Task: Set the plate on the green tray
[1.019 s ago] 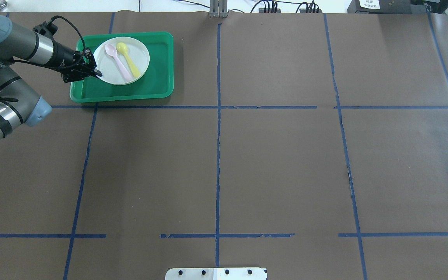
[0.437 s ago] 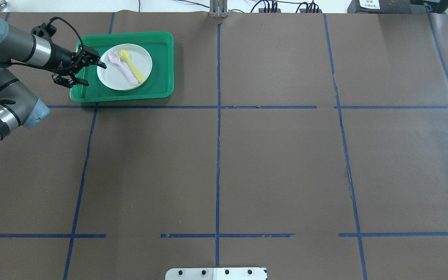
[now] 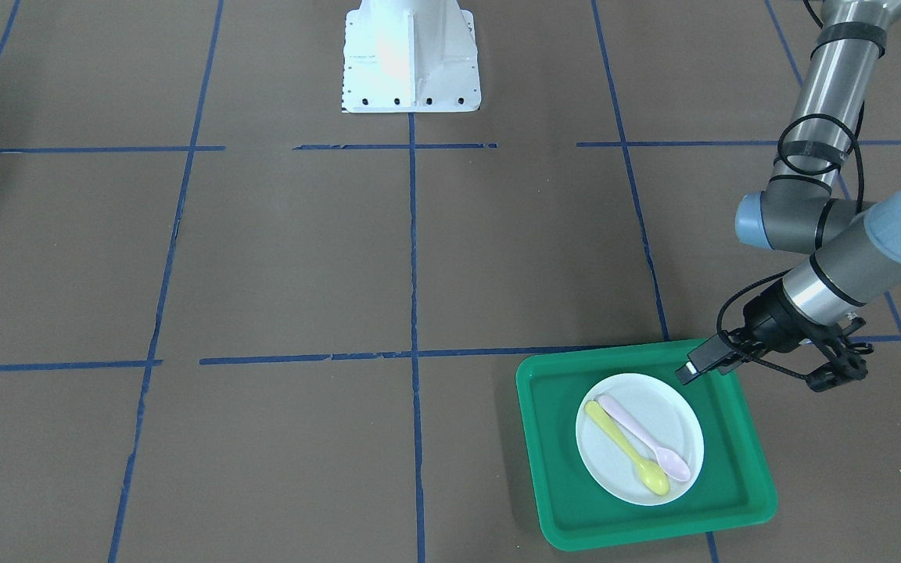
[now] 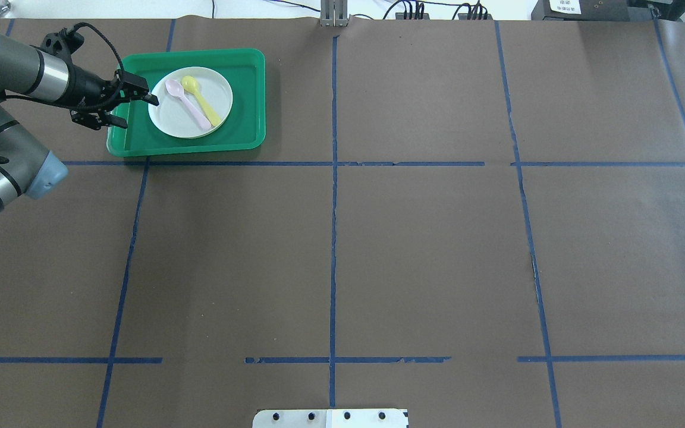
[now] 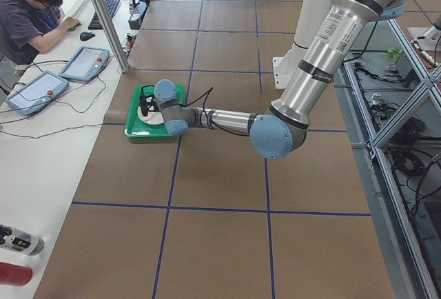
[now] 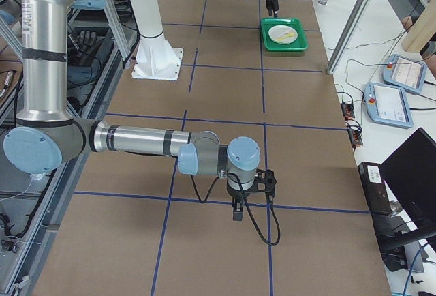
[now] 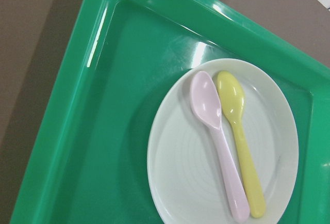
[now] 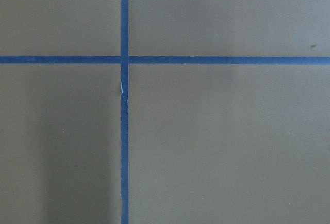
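Note:
The white plate [image 4: 191, 116] lies flat inside the green tray [image 4: 241, 119] at the far left of the table. A pink spoon [image 4: 187, 104] and a yellow spoon [image 4: 200, 100] lie on it. My left gripper [image 4: 139, 111] is open and empty, just left of the plate over the tray's left rim, not touching the plate. The left wrist view shows the plate [image 7: 180, 172] in the tray [image 7: 118, 105]. The plate [image 3: 673, 414] and tray [image 3: 560, 438] also show in the front view. My right gripper [image 6: 236, 211] hangs over bare table far away; it is open and empty.
Brown paper with blue tape lines [image 4: 333, 238] covers the table. The robot's white base plate [image 3: 410, 59] stands at the near middle edge. An operator [image 5: 38, 9] sits at a side bench with tablets beyond the tray.
One second ago my left gripper was shut on the plate's left rim. It has opened, let the plate go onto the tray, and risen.

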